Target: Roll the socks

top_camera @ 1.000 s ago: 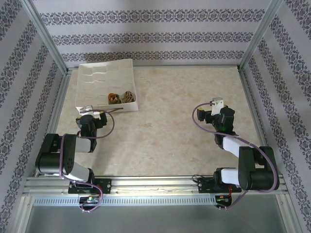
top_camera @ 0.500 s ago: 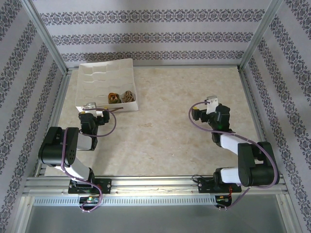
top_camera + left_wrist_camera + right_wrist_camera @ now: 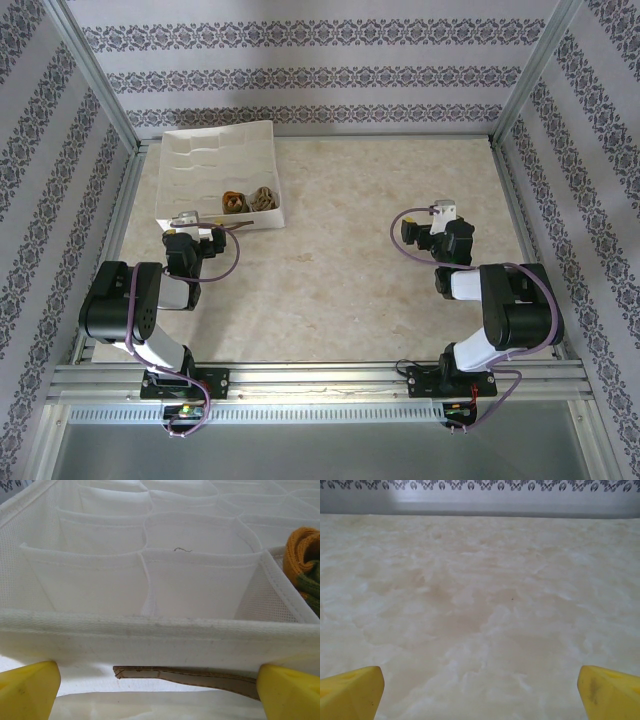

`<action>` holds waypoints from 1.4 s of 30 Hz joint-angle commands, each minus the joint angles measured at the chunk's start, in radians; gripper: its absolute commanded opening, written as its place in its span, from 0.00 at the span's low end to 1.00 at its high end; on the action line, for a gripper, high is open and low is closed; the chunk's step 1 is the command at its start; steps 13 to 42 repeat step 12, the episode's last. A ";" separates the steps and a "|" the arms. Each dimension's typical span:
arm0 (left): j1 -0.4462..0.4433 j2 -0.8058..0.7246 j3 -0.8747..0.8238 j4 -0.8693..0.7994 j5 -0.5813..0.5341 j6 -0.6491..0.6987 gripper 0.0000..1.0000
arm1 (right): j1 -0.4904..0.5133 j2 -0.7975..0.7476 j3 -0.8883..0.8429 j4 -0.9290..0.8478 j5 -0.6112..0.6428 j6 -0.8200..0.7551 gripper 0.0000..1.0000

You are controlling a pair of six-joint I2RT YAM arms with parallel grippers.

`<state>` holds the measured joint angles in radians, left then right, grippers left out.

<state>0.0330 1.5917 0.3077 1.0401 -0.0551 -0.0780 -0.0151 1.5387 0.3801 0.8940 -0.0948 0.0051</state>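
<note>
Two rolled socks sit in the near right compartments of the white divided tray (image 3: 215, 150): the olive and orange sock (image 3: 232, 202) and, to its right, the tan argyle sock (image 3: 264, 198). The olive and orange sock (image 3: 302, 562) also shows at the right edge of the left wrist view. My left gripper (image 3: 185, 222) rests low at the tray's front wall (image 3: 160, 640), open, with nothing between its yellow fingertips (image 3: 27, 690). My right gripper (image 3: 440, 212) is open over bare table on the right side, and its yellow fingertips (image 3: 350, 692) hold nothing.
A thin brown strap (image 3: 190, 676) is fixed to the tray's front wall. The marble-look table (image 3: 350, 230) is fenced by metal rails and patterned walls. The tray's other compartments (image 3: 195, 535) hold nothing.
The right arm's elbow has moved forward, and its gripper has stayed nearly in place. The left arm's elbow drew in earlier and has since held still. Both grippers stayed open.
</note>
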 commanded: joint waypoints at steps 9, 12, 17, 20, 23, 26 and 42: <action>-0.004 -0.003 0.021 0.015 0.006 0.019 0.99 | 0.010 -0.002 -0.002 0.057 0.030 0.023 0.98; -0.005 -0.004 0.018 0.019 0.010 0.020 0.99 | 0.012 -0.011 -0.025 0.090 0.000 0.005 0.98; -0.005 -0.004 0.018 0.019 0.010 0.020 0.99 | 0.012 -0.011 -0.025 0.090 0.000 0.005 0.98; -0.005 -0.004 0.018 0.019 0.010 0.020 0.99 | 0.012 -0.011 -0.025 0.090 0.000 0.005 0.98; -0.005 -0.004 0.018 0.019 0.010 0.020 0.99 | 0.012 -0.011 -0.025 0.090 0.000 0.005 0.98; -0.005 -0.004 0.018 0.019 0.010 0.020 0.99 | 0.012 -0.011 -0.025 0.090 0.000 0.005 0.98; -0.005 -0.004 0.018 0.019 0.010 0.020 0.99 | 0.012 -0.011 -0.025 0.090 0.000 0.005 0.98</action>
